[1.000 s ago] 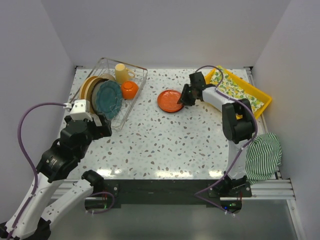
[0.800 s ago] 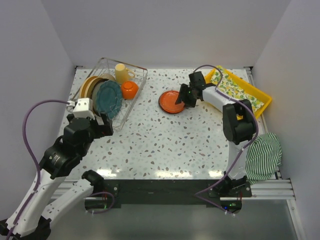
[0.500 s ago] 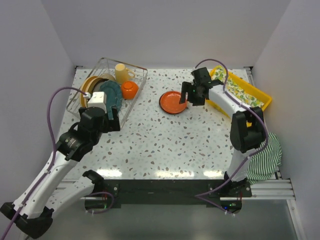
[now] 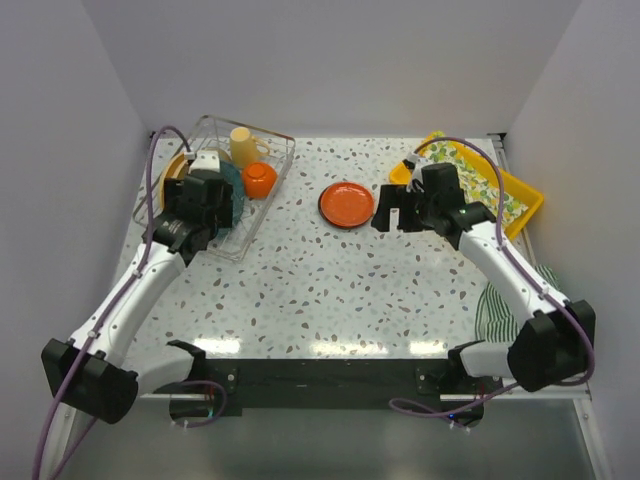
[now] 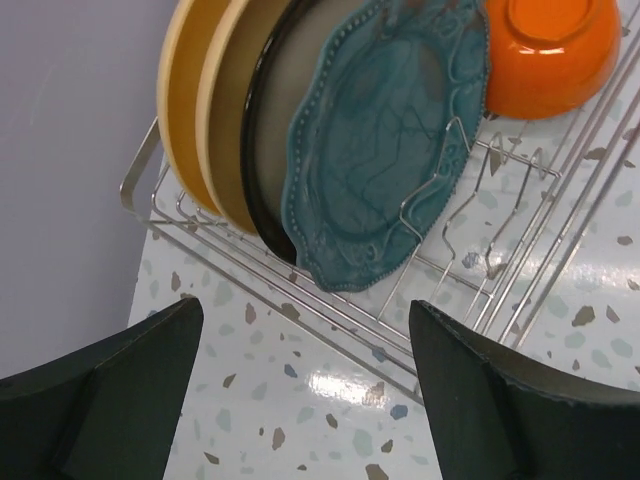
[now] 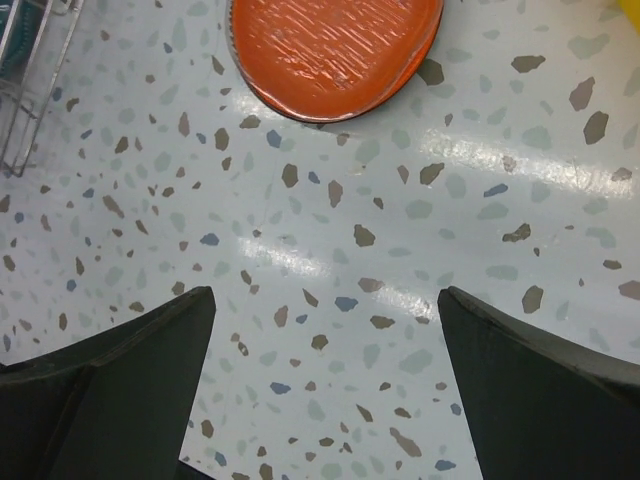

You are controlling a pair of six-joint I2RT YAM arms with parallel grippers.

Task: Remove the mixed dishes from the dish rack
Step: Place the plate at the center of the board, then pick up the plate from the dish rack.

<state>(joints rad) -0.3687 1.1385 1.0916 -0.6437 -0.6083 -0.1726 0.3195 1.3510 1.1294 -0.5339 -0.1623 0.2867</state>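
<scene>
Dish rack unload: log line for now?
left gripper: open, by teal plate in dish rack | right gripper: open, empty | orange plate: flat on table

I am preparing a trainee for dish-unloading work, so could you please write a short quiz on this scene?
1. True or false: the flat orange round plate lies on the speckled white table, outside the silvery wire dish rack.
2. Which upright plate stands right beside the small orange bowl in the rack? A) the teal beaded plate B) the tan-yellow plate C) the dark brown plate
3. Fill in: the right gripper, hovering above the table near the orange plate, is ___ and holds nothing.
Key: 1 true; 2 A; 3 open.
</scene>
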